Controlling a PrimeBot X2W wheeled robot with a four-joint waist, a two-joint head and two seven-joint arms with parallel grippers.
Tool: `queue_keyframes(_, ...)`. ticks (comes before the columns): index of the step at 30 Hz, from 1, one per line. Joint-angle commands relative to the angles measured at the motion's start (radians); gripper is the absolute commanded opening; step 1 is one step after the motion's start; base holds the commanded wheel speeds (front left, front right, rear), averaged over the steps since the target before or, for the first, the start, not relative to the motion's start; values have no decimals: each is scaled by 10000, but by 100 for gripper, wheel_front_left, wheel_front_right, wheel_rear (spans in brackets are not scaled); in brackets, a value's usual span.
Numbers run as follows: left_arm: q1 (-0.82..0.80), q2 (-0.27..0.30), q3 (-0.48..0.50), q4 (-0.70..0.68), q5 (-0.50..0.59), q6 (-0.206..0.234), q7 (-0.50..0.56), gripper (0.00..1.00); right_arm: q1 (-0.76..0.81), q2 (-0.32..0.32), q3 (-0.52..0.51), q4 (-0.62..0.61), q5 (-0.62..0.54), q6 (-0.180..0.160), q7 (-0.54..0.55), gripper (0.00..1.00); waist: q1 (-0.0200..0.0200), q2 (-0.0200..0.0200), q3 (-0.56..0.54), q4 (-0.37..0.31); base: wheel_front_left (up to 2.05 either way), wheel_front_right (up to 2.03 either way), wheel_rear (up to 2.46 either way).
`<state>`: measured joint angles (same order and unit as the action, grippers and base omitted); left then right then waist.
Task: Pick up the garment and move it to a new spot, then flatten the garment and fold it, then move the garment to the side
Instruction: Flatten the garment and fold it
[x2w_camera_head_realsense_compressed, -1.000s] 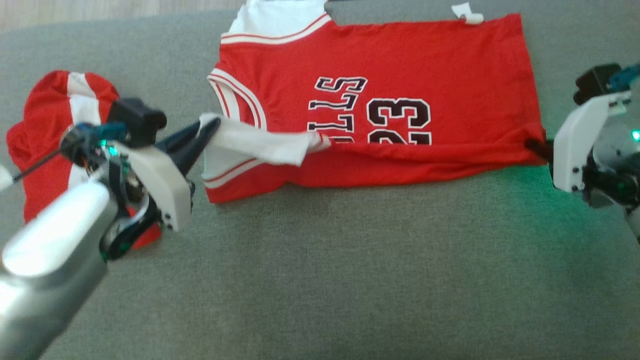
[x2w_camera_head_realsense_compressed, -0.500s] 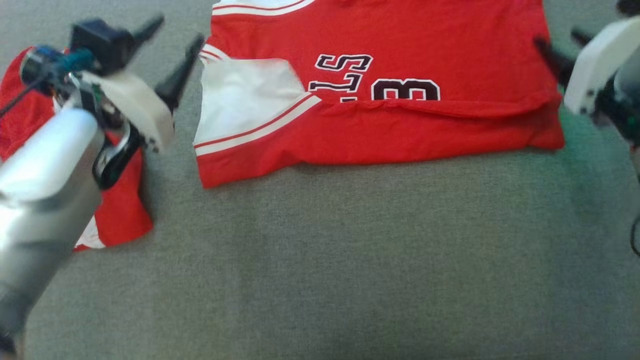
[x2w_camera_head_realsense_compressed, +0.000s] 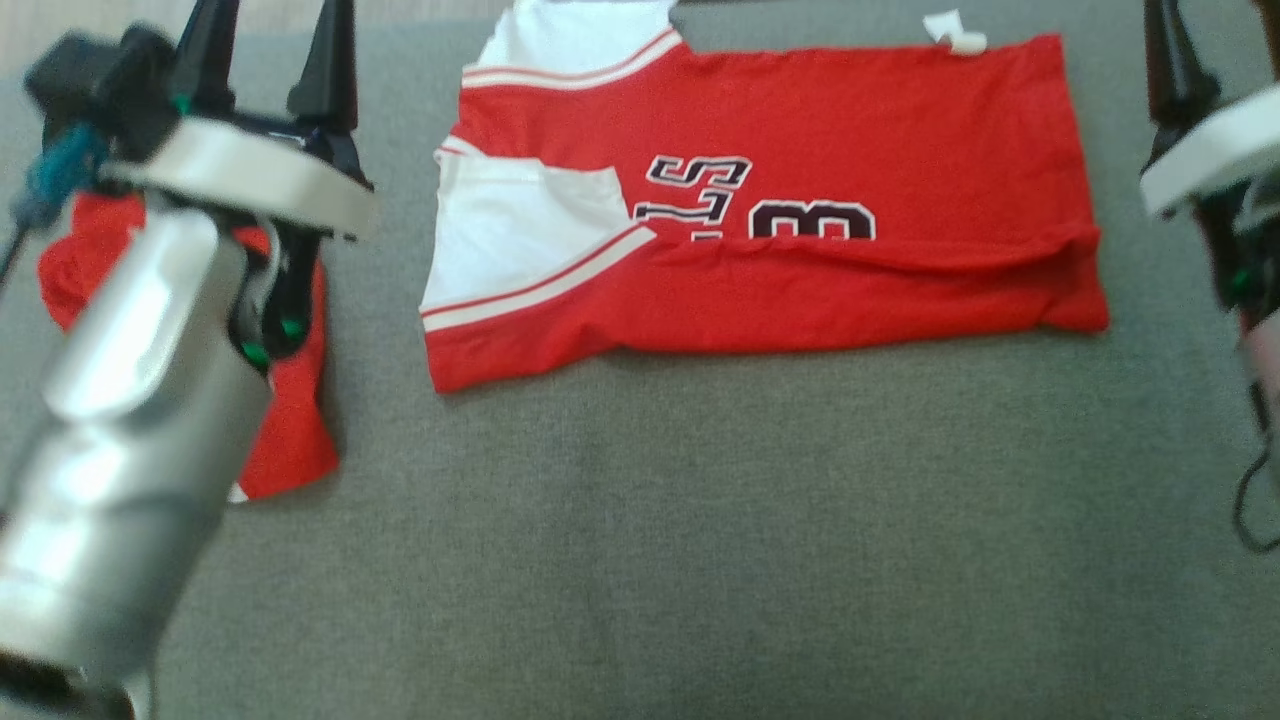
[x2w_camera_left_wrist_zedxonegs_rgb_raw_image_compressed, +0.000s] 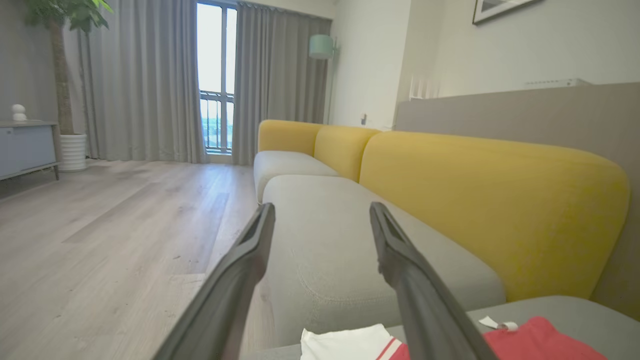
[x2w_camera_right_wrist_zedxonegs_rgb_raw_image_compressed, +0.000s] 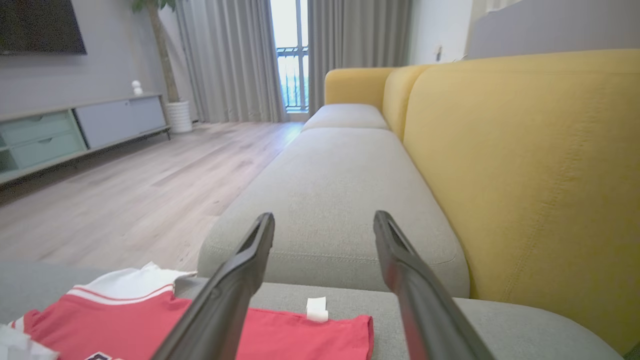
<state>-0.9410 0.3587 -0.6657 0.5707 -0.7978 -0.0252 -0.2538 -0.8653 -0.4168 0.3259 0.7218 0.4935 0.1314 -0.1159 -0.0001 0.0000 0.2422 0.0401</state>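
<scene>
While the jersey (x2w_camera_head_realsense_compressed: 860, 120) lies spread on the grey sofa seat (x2w_camera_head_realsense_compressed: 700, 560) in the head view, its near long edge sits turned up over the lower half of the printed number (x2w_camera_head_realsense_compressed: 812, 220). I judge the folding step to be in hand, with one lengthwise fold made. The left gripper (x2w_camera_head_realsense_compressed: 262, 60) hangs above the seat just beside the collar end, fingers parted and empty. The right gripper (x2w_camera_head_realsense_compressed: 1215, 45) hangs just off the hem end, touching nothing. A second red garment (x2w_camera_head_realsense_compressed: 290, 430) lies apart from the jersey, partly under the left arm (x2w_camera_head_realsense_compressed: 130, 400).

From the left wrist view, the two fingers stand spread with nothing between them, pointing along the sofa beside its yellow backrest (x2w_camera_left_wrist_zedxonegs_rgb_raw_image_compressed: 490, 200). The jersey's white and red edge shows low in that view.

From the right wrist view, the fingers are likewise wide and bare. The jersey lies below them, a white tag (x2w_camera_right_wrist_zedxonegs_rgb_raw_image_compressed: 316, 309) at its far edge.

The next fold probably calls for both grippers to drop to cloth level, pinch matching corners, and lift evenly so the first fold keeps its crease.
</scene>
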Motion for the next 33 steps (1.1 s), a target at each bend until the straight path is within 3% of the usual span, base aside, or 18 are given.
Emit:
queue_keyframes(1, 403, 198, 948, -824, 462, 207, -75, 100, 465, 194, -201, -399, -200, -7, -565, 100, 1, 0, -417, -32, 0, 0, 0)
queue_keyframes(10, 4279, -975, 3326, -3273, 2520, 718, -78, 100, 3075, 1578, -2283, -1535, -1705, -7, -1400, 100, 1, 0, -1421, -236, 0, 0, 0)
queue_keyframes(15, 5939, -1728, 3835, -3510, 3738, 624, -79, 100, 4958, 2379, -3261, -2702, -2616, -7, -1450, 100, 1, 0, -1753, -263, 0, 0, 0)
queue_keyframes(22, 7399, -2674, 4737, -3628, 4708, 228, -79, 100, 6778, 3248, -3713, -4208, -3653, -7, -1456, 100, 1, 0, -1950, -309, 0, 0, 0)
queue_keyframes(33, 7671, -3055, 5297, -3379, 5162, -298, -79, 100, 7515, 3626, -4004, -4791, -3795, -7, -1457, 100, 1, 0, -1878, -307, 0, 0, 0)
